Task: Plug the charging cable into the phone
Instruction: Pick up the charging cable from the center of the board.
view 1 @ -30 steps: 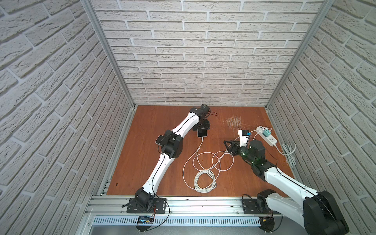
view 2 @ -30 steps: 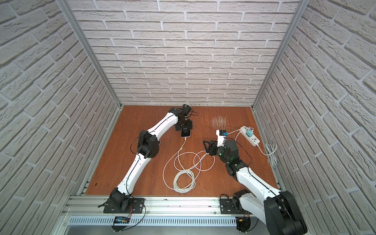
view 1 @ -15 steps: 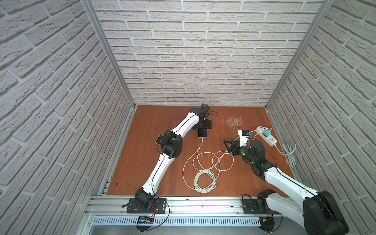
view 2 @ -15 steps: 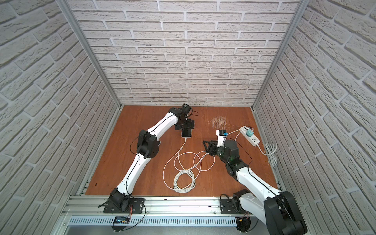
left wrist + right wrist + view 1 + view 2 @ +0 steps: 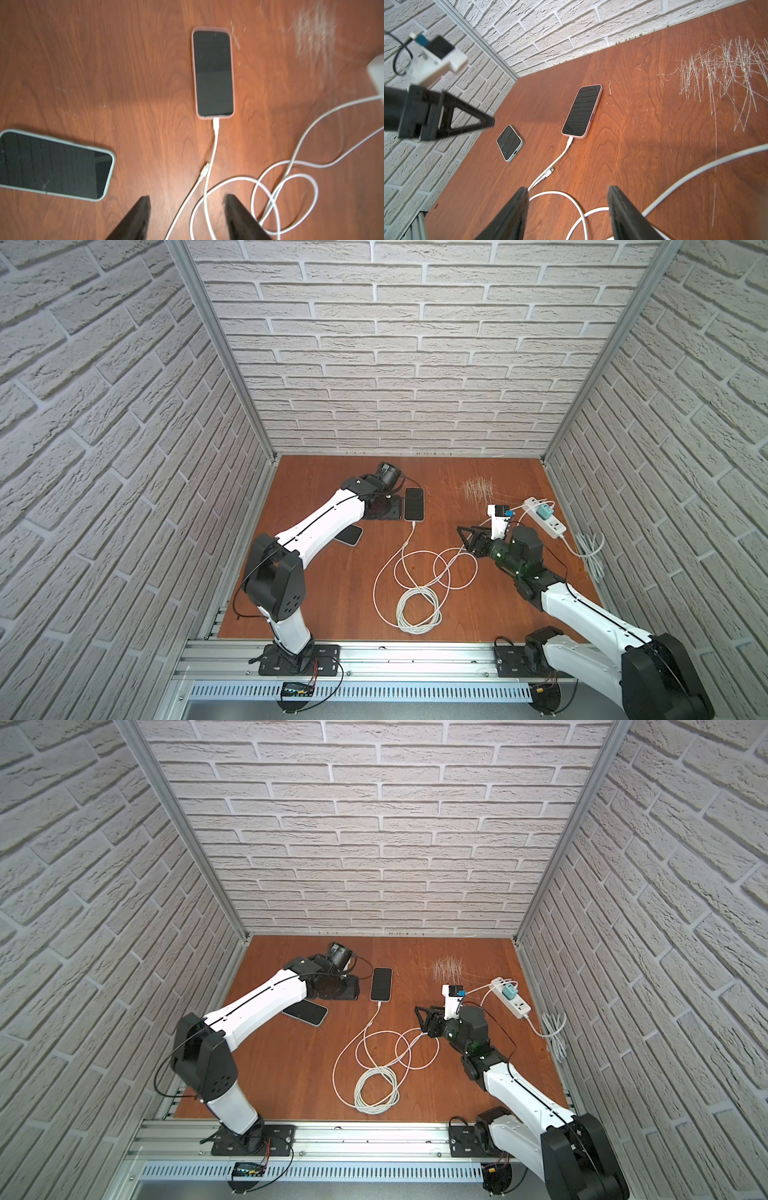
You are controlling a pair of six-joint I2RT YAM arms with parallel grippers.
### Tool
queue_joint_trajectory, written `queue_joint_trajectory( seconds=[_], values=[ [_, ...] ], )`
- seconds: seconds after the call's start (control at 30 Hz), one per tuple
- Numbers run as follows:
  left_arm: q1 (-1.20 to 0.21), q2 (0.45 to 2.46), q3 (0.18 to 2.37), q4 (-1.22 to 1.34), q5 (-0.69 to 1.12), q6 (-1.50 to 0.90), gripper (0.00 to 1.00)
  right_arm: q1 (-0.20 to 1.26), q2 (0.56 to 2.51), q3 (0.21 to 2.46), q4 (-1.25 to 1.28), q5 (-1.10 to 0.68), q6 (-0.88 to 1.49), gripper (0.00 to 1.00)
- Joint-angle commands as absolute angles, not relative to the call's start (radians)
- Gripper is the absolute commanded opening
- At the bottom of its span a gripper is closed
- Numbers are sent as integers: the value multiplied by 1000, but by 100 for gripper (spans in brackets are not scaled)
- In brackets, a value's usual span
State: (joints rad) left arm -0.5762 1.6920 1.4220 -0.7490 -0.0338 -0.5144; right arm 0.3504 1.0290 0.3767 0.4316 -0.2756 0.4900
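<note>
**A:** Where was the pink-cased rectangular phone (image 5: 213, 72)?

**B:** Flat, toward the far edge of the brown wooden table (image 5: 332, 580), long axis running far-to-near. The white charging cable (image 5: 215, 133) looked seated in its near end. Your left gripper (image 5: 187, 207) hung nearer to it than your right gripper (image 5: 566, 197).

**A:** Jaws?

**B:** Both spread, gripping nothing.

no readable text on phone (image 5: 213, 72) or power strip (image 5: 555, 526).
</note>
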Motion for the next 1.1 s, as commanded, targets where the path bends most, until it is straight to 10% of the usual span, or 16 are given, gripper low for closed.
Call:
queue_joint_trajectory(
  seconds=[0.0, 1.07],
  values=[
    [-616, 1699, 1305, -727, -11, -507, 57, 348, 1005, 381, 484, -271, 491, 65],
    [-647, 1935, 1342, -853, 31, -473, 42, 347, 979, 362, 489, -253, 490, 66]
  ],
)
